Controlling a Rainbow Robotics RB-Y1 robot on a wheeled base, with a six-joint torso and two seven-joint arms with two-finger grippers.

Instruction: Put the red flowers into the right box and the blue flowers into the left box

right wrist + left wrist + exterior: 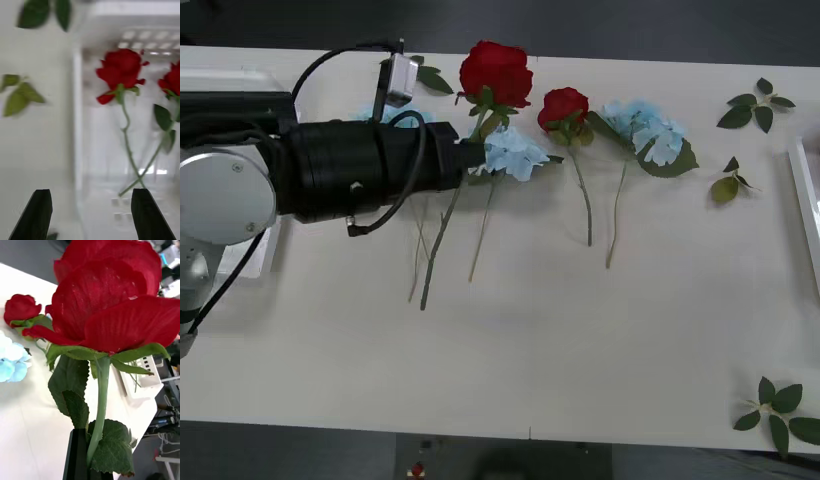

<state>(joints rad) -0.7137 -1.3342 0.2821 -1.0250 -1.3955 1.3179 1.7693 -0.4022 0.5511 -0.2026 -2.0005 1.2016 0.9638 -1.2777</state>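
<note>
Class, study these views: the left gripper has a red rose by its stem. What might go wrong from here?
1. The left gripper pinches the big red rose by its thin stem, so it may slip or swing.
2. The blue flower touches that stem and may be dragged.
3. The right box lies across the table, a long carry.

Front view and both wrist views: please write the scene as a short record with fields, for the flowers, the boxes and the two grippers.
left gripper: black fingers shut on the stem of the large red rose, over the table
right gripper: open, above the right box
right box contents: two red roses
small red rose: lying on the table
blue flowers on table: one partly hidden under the left arm, one beside the left gripper, one further right
left box: partly hidden under the left arm
loose leaf sprigs: on the table's right side
</note>
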